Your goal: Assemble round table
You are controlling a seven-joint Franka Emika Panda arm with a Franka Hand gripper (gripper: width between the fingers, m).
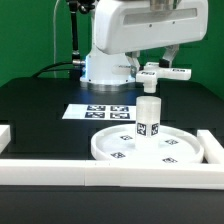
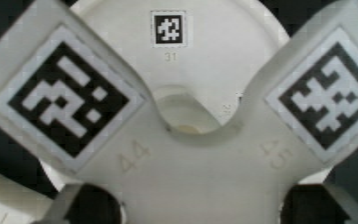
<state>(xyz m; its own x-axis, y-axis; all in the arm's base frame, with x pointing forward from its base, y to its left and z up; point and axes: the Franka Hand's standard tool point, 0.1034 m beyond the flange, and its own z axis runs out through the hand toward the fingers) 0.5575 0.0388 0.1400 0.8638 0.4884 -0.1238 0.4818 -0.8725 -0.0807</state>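
The large white round disc (image 1: 120,150) lies flat at the front of the table, with small square markers on it. The short marked cylinder leg (image 1: 148,118) stands upright on the disc's middle. My gripper (image 1: 155,66) is shut on the white cross-shaped foot piece (image 1: 168,73) and holds it in the air above and slightly behind the leg, apart from it. In the wrist view the foot piece (image 2: 185,110) fills the picture with two tagged arms spread out. My gripper (image 2: 197,205) clamps it between dark fingertips (image 2: 96,205).
The marker board (image 1: 100,112) lies flat behind the disc. Long white border rails run along the front (image 1: 100,172), the exterior view's left (image 1: 8,133) and its right (image 1: 213,145). The robot base (image 1: 105,65) stands at the back.
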